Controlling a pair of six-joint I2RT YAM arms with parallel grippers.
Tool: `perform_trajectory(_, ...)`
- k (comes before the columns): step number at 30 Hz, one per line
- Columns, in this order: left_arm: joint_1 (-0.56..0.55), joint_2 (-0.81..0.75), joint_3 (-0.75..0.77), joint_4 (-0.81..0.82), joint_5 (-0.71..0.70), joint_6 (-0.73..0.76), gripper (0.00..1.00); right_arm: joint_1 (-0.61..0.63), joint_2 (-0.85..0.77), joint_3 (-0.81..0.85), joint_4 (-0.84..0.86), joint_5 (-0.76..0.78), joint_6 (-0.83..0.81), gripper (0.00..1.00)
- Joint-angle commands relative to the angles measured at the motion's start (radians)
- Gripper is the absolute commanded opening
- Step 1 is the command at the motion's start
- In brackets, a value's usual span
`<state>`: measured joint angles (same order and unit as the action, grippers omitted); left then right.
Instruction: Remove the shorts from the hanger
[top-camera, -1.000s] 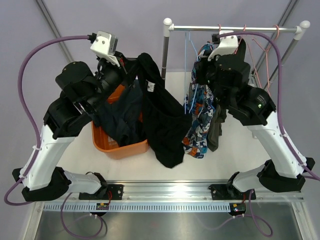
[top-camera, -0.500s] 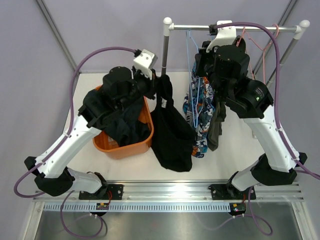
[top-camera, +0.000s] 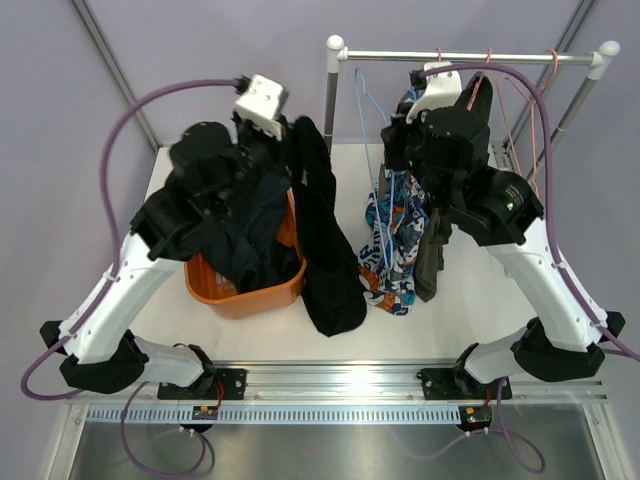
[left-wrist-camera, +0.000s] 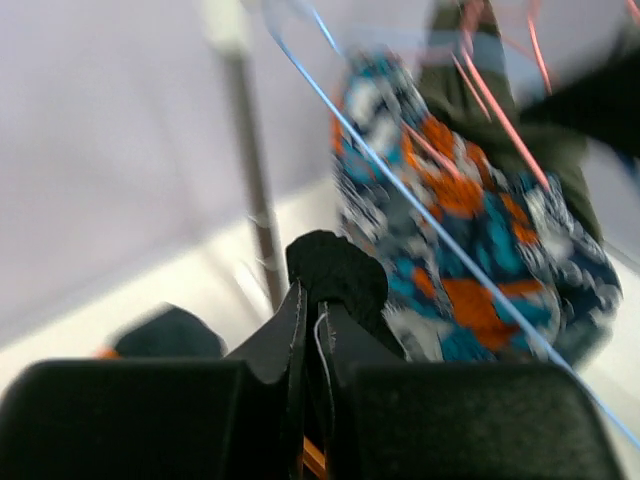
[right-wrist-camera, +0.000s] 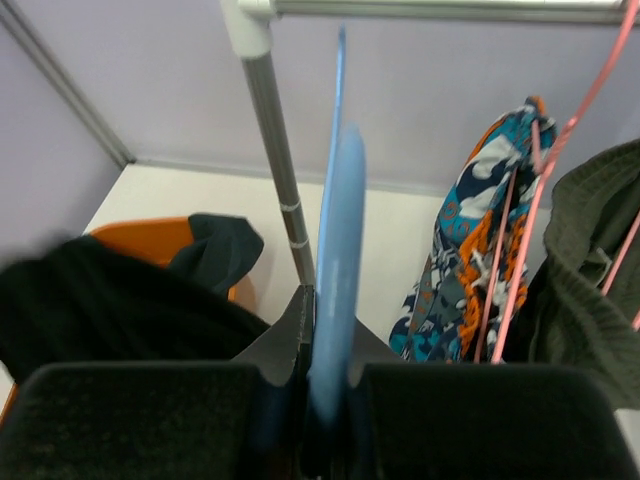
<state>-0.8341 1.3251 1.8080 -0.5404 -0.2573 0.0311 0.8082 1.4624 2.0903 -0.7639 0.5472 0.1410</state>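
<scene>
My left gripper (top-camera: 290, 140) is shut on the top of the black shorts (top-camera: 325, 260), which hang free beside the orange basket (top-camera: 245, 295); the wrist view shows the jaws (left-wrist-camera: 315, 300) pinching black fabric (left-wrist-camera: 335, 270). The dark navy shorts (top-camera: 245, 245) lie in the basket. My right gripper (right-wrist-camera: 330, 310) is shut on the bare blue hanger (right-wrist-camera: 337, 220), which is off the rail (top-camera: 470, 57). The patterned shorts (top-camera: 392, 250) and olive shorts (top-camera: 430, 255) hang on pink hangers (right-wrist-camera: 550, 190). In the top view my right gripper is in front of the patterned shorts.
The rack's left post (top-camera: 330, 110) stands between the two arms, close to the black shorts and the blue hanger (top-camera: 366, 120). The right post (top-camera: 575, 95) slants at the far right. Purple walls close in at the back.
My left arm swung right toward the rack, then back left and up with the black shorts. The blue hanger in my right gripper has tilted left.
</scene>
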Motion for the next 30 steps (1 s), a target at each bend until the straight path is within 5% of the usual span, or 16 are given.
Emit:
perform_trajectory(1,0.003,-0.053,0.168,0.256,-0.201,0.166,0.07,-0.009,-0.097,-0.093,0.017,-0.081,0.057,0.00)
perform_trajectory(9,0.001,-0.084,0.248,0.667,-0.203,0.480,0.01,-0.010,-0.188,-0.280,0.028,-0.115,0.098,0.00)
perform_trajectory(17,0.003,-0.086,0.188,0.807,-0.204,0.581,0.00,-0.010,-0.203,-0.337,0.041,-0.132,0.103,0.00)
perform_trajectory(22,0.013,-0.116,0.082,0.817,-0.217,0.553,0.00,-0.009,-0.198,-0.351,0.049,-0.132,0.100,0.00)
perform_trajectory(30,0.044,-0.208,-0.271,0.734,-0.338,0.282,0.00,-0.009,-0.198,-0.377,0.067,-0.141,0.104,0.00)
